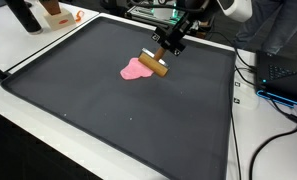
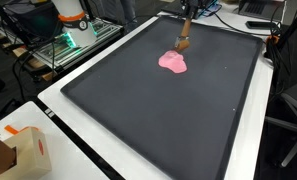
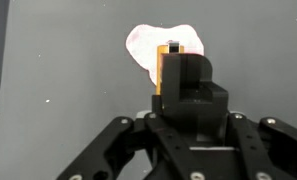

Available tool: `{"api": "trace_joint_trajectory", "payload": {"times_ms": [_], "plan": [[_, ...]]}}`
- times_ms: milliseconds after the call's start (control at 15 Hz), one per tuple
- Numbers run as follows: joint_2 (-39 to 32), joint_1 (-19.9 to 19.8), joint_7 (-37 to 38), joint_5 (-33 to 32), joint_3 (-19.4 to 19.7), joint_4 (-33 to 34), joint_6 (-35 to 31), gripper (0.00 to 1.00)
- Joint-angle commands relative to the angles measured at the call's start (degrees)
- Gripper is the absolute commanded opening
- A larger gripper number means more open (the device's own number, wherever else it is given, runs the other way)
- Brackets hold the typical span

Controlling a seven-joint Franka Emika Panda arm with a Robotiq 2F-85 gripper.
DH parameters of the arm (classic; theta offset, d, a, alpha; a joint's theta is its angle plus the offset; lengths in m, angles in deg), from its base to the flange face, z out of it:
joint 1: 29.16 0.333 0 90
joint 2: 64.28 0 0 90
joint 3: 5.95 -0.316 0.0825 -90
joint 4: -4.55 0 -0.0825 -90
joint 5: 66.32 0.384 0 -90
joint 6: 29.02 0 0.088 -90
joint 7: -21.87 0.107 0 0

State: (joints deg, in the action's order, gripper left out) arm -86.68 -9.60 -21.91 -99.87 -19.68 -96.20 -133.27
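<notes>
My gripper (image 1: 168,48) hangs over the far part of a large black mat (image 1: 108,120) and is shut on a small brown wooden hand roller (image 1: 154,64). The roller's lower end is just above or touching a flat pink blob-shaped piece (image 1: 137,70) that lies on the mat. In an exterior view the gripper (image 2: 184,32) holds the roller (image 2: 182,44) at the far edge of the pink piece (image 2: 173,62). In the wrist view the gripper (image 3: 183,75) holds the orange-brown roller (image 3: 166,68) in front of the pink piece (image 3: 148,42); the fingers hide part of both.
The mat (image 2: 158,120) lies on a white table (image 1: 28,120). Black cables (image 1: 273,120) and dark equipment (image 1: 288,80) are beside the mat. An orange and white object (image 1: 58,14) stands at the far corner. A cardboard box (image 2: 18,152) sits near one table corner.
</notes>
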Motion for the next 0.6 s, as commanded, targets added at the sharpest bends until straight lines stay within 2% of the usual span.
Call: {"api": "trace_joint_trajectory", "payload": {"times_ms": [0,533], "plan": [[1.46,1.33,2.17,-5.29,-0.82,-3.28,-0.98,0.23],[1.78,2.26,3.69,-9.15,-3.06,-5.61,-0.83,0.23]]}}
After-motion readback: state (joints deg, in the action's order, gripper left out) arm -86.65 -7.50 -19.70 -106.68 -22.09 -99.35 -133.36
